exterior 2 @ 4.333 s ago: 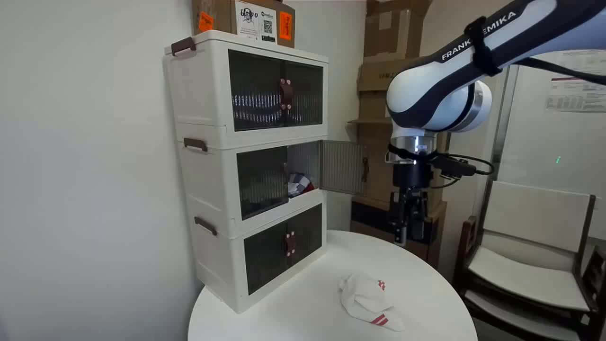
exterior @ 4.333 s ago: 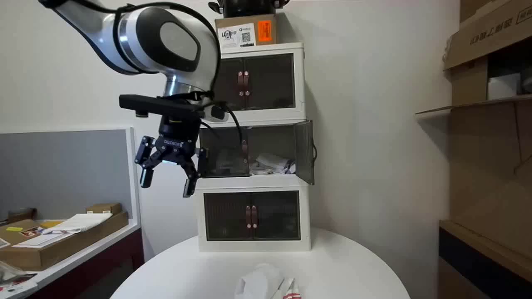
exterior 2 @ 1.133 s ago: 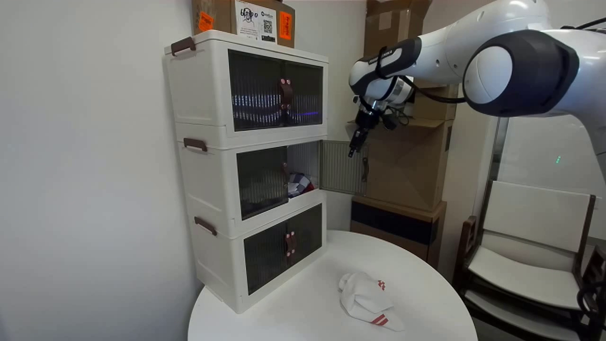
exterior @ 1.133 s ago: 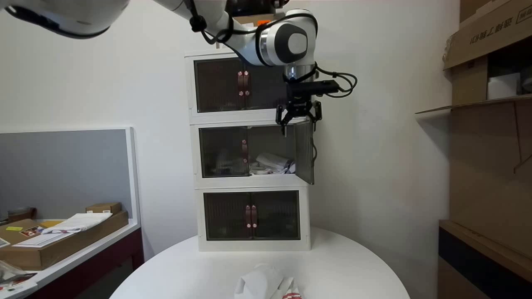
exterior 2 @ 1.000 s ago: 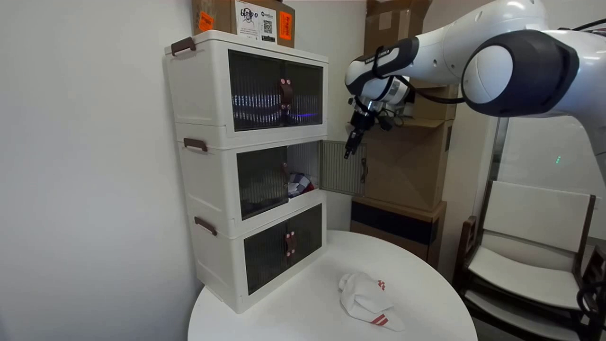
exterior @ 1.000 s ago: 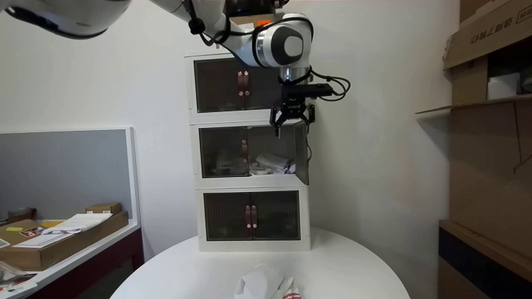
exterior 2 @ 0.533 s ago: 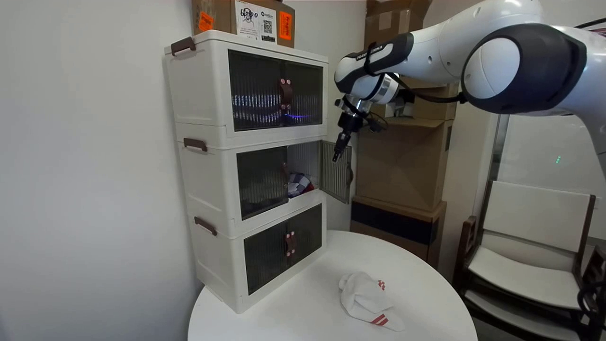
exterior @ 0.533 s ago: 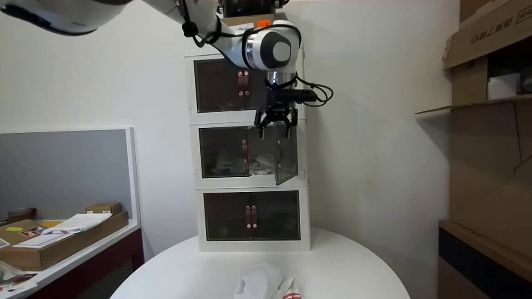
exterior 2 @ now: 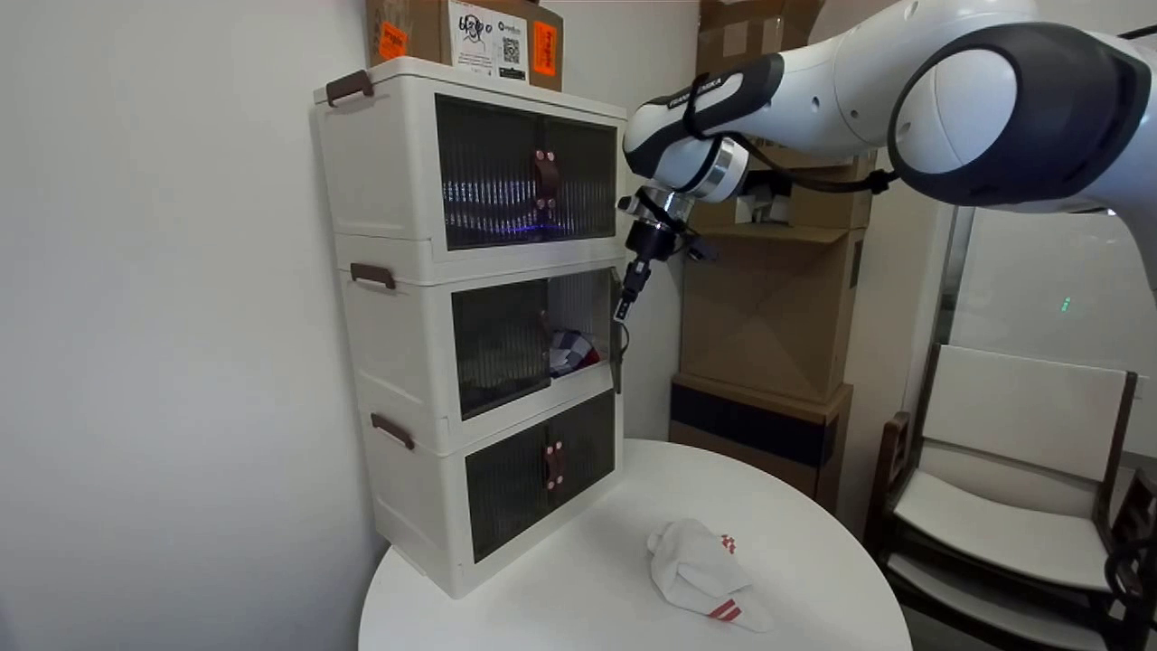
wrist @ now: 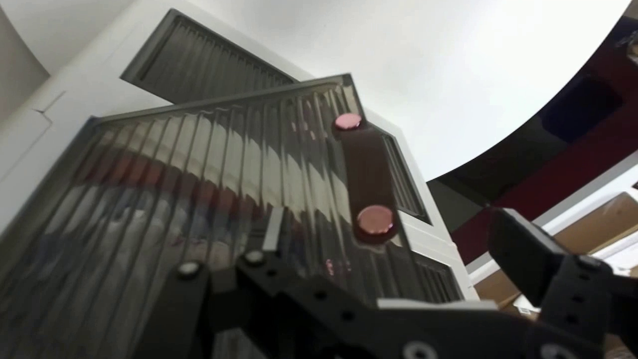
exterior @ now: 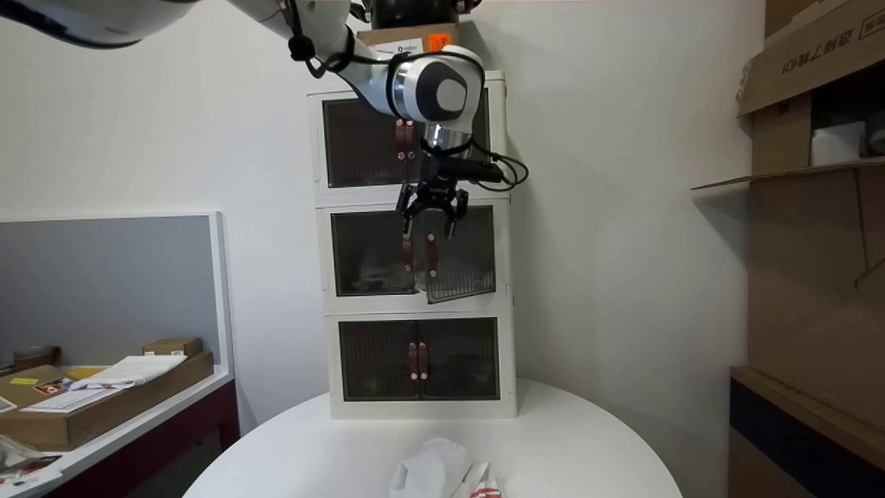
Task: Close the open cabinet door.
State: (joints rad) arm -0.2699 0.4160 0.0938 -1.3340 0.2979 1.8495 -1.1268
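Black claw (exterior: 429, 234), its two fingers (wrist: 521, 254) spread wide with nothing gripped between them, points down in front of the cabinet door (exterior: 464, 259). That door is a dark-tinted, ribbed, see-through panel on the right of the middle tier of a white three-tier cabinet (exterior 2: 396, 348), as one faces it. It stands ajar: its free edge, which bears a brown strap handle (wrist: 368, 164) with pink studs, juts forward of the frame. In an exterior view the panel shows nearly edge-on, and a checked cloth (exterior 2: 569, 351) is visible in the space behind.

Its neighbouring door (exterior: 373, 256) sits flat in the frame, as do the top-tier doors (exterior 2: 488, 172) and the bottom-tier doors (exterior: 456, 360).

The job looks well along but unfinished: from the front the panel covers most of its opening, yet a gap shows at the free edge. What is left, by judgement, is a push on the outer face until it lies flush. One finger is very near that face in the wrist view; whether it touches, I cannot tell.

Lower down, a striped white cloth (exterior 2: 700, 574) lies on the round white surface (exterior 2: 542, 588).
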